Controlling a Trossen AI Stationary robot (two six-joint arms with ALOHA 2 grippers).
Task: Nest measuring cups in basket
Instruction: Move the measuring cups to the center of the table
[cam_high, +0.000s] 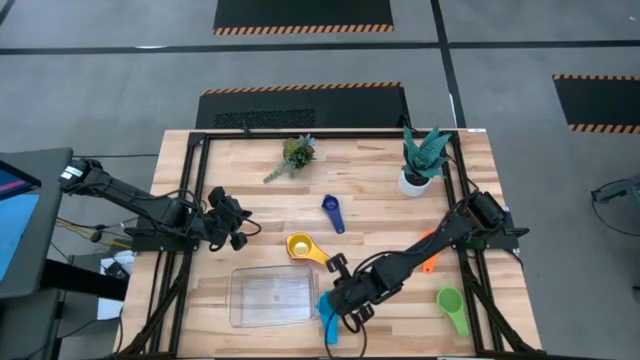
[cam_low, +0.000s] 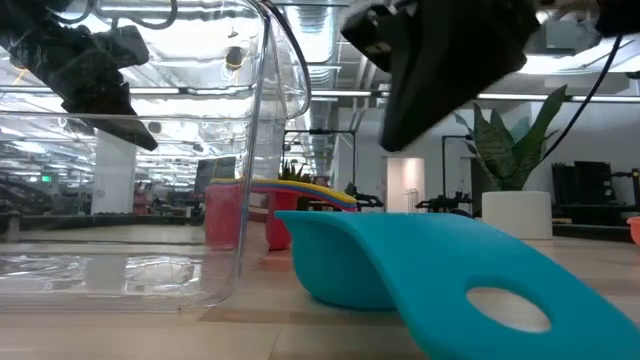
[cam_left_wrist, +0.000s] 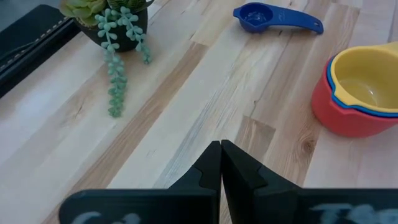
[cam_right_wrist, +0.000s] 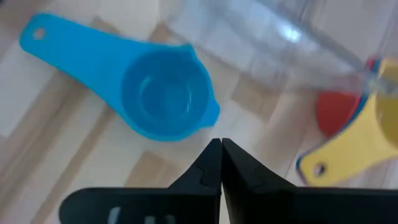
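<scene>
The clear basket stands near the table's front edge with nothing in it. A light blue measuring cup rests upright on its base just right of the basket. My right gripper hangs shut above that cup, slanting down toward the basket, and touches nothing. A yellow cup nested in a dark blue and a red one stands beyond the basket's far right corner. A small dark blue cup, an orange cup and a green cup lie apart on the table. My left gripper waits shut at the left.
A trailing succulent in a dark pot and a spiky plant in a white pot stand along the far edge. My right arm reaches across the orange cup. Bare wood lies between the basket and my left gripper.
</scene>
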